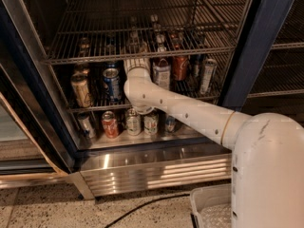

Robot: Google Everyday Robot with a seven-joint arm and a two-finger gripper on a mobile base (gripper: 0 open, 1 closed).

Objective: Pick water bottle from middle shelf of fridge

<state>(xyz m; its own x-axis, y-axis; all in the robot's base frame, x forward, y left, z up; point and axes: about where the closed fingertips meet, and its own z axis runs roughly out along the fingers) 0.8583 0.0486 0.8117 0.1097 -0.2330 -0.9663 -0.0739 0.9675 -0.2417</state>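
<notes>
Camera view, the only one. Fridge [252,46] fills the frame, door open, dark blue frame post at right, ribbed steel base panel [156,172] across the bottom centre. White arm [190,110] comes in from the lower right and bends upward at centre. The tool [137,63] is at upper centre, just under the top wire rack [142,55], pushed in over the middle shelf [97,107]. Tool state: cannot tell, its far end is hidden by the wrist and the rack rail.

Middle shelf, left to right: gold can [81,90], blue can [112,83], then the tool, white-label bottle [162,73] just right of it, red can [180,68], pale tall can [207,75] at the right end. Tool sits between the blue can and the white-label bottle.

Water bottle: can't pick it out for sure. The spot ahead of the tool is blocked by the wrist.

Row of small cans [133,121] stands on the steel floor below the middle shelf, partly behind the arm. White bin [211,212] at lower right, black cable [142,205] on the speckled floor.
</notes>
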